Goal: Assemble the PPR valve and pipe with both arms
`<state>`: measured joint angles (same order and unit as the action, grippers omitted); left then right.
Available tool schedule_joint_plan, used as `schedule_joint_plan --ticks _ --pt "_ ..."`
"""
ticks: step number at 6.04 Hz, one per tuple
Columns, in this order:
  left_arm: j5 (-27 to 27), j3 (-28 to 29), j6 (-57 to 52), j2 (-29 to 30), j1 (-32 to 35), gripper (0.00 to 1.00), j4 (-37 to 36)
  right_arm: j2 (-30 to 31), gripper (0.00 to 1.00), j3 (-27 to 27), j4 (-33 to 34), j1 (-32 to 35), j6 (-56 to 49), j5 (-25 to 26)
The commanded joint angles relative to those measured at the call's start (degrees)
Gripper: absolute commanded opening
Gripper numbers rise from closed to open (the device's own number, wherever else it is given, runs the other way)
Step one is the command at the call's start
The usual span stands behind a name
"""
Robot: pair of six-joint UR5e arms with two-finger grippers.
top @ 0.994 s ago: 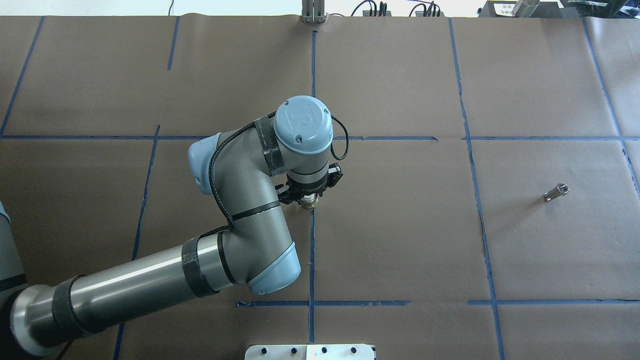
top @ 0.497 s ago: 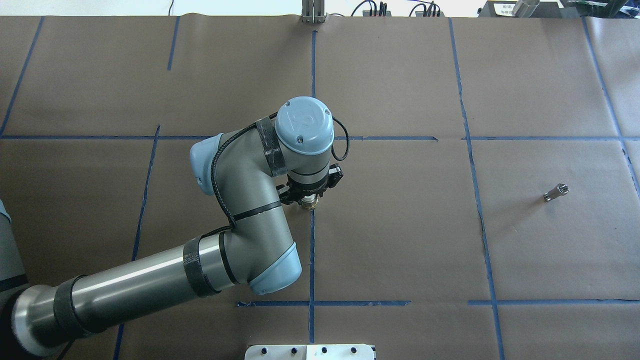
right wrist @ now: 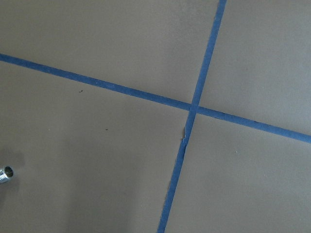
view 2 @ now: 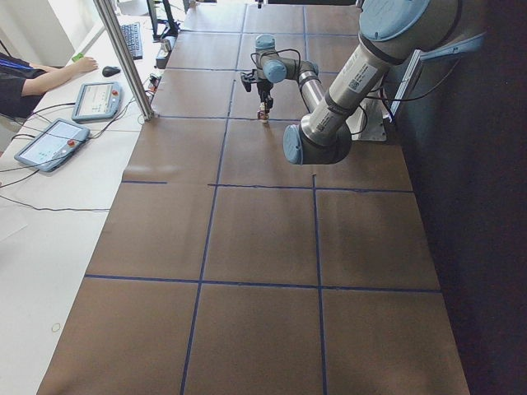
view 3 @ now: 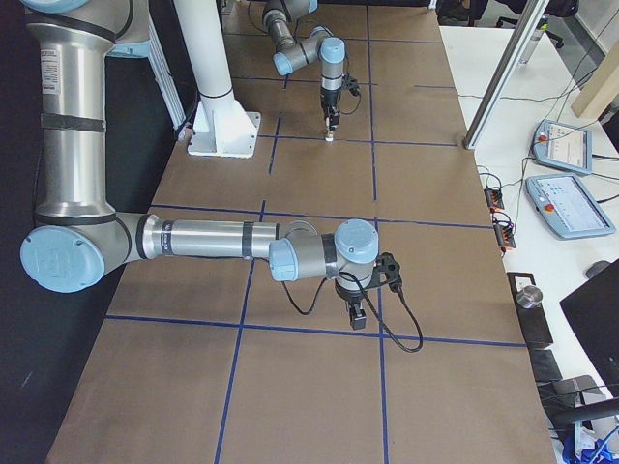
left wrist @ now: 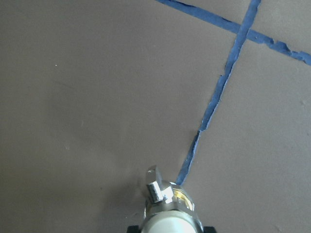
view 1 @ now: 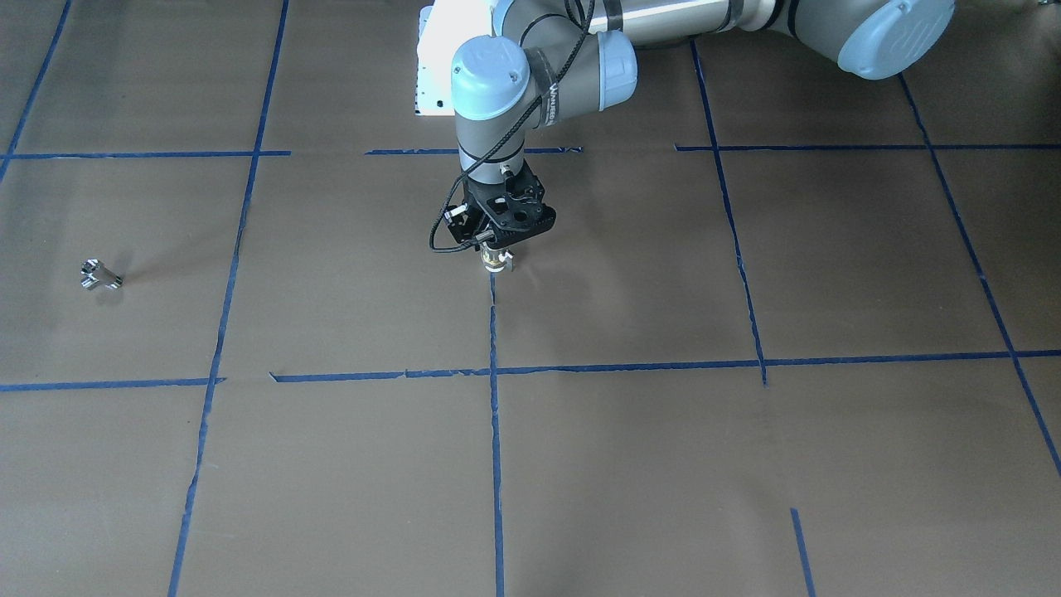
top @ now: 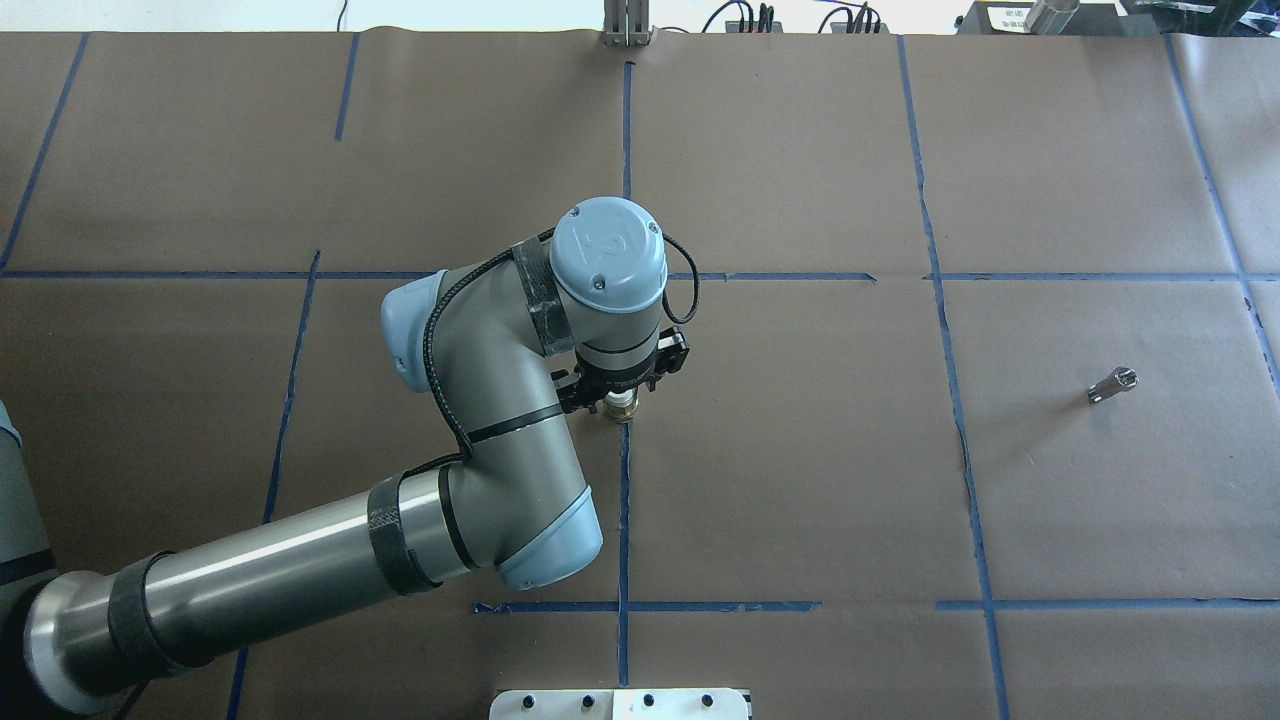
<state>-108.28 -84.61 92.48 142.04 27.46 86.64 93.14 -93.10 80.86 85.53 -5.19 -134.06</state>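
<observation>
My left gripper (top: pixel 620 398) points straight down near the table's middle and is opening around the PPR valve (top: pixel 622 407), a white stub with a metal band. The valve stands on the brown paper, over a blue tape line (view 1: pixel 495 332). The left wrist view shows its band and small side knob (left wrist: pixel 154 188). The pipe (top: pixel 1112 384), a small chrome T fitting, lies alone far to the right; it also shows in the front-facing view (view 1: pixel 101 276). My right gripper (view 3: pixel 357 317) shows only in the exterior right view, and I cannot tell its state. One pipe end shows in the right wrist view (right wrist: pixel 6 174).
The white robot base plate (top: pixel 620 703) sits at the near table edge. A metal post (view 2: pixel 123 58) and control tablets (view 2: pixel 49 140) stand on the operators' side, where a person's arm rests. Blue tape lines divide the brown paper.
My left wrist has shifted very slightly toward the robot. The valve is being released from the grip at nearly the same spot. The pipe has not moved.
</observation>
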Motion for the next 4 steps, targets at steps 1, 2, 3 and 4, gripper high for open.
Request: schedule_joint_plan --ticks 1,2,3,4 --pt "-0.1 -0.9 -3.7 0.1 0.1 1.0 -0.1 -0.1 1.0 0.0 0.0 -0.2 0.0 0.0" --pt "-0.3 -1.5 -6.5 -0.1 0.4 1.0 -0.2 -0.1 1.0 0.1 0.0 -0.2 -0.1 0.0" --pt "-0.5 -3.4 -11.1 -1.4 1.4 1.0 -0.9 -0.3 1.0 0.2 0.1 -0.1 -0.1 0.1" --pt "-0.6 -11.1 -16.2 -7.9 1.8 1.0 -1.3 -0.3 1.0 0.2 0.1 -0.1 0.0 0.1"
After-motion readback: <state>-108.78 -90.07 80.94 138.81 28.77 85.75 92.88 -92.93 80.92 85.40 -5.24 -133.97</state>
